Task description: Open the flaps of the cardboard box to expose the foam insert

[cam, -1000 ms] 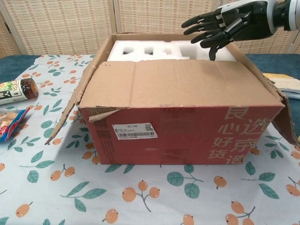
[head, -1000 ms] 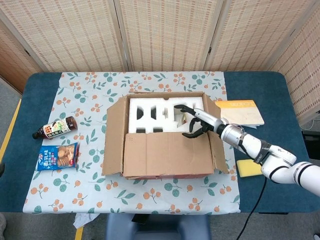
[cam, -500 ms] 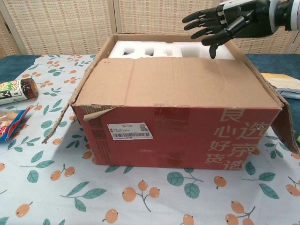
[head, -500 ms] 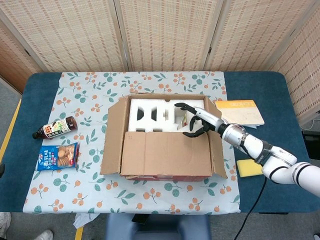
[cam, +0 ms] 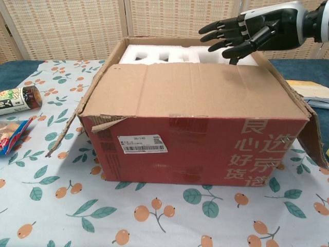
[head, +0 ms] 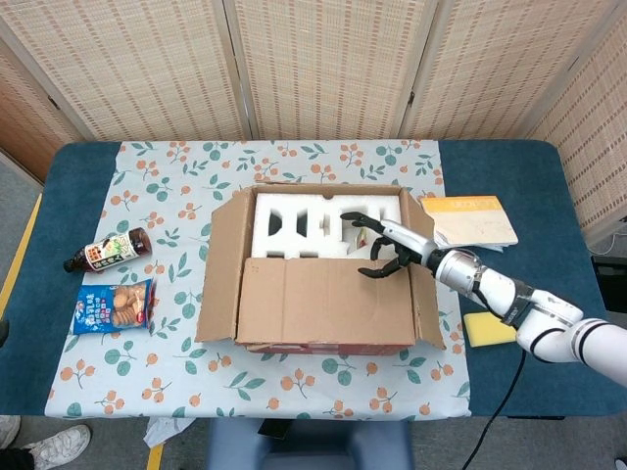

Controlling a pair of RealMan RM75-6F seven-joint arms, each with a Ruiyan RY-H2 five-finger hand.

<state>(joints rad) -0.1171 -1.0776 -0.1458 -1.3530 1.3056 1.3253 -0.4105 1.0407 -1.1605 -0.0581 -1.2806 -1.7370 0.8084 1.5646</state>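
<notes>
While the near flap (cam: 195, 90) lies folded over the front half of the box (head: 318, 269), the right hand (cam: 247, 33) hovers above the box's far right corner, fingers spread and holding nothing, seemingly poised to lift that flap. Behind the flap, the foam insert (head: 313, 223) shows, half exposed.

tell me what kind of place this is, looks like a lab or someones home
Probably a staged test area, not a lived-in home: woven screen panels wall off the table, a floral cloth covers its blue top, and the cardboard box, bottle and snack packet look laid out as props.
</notes>
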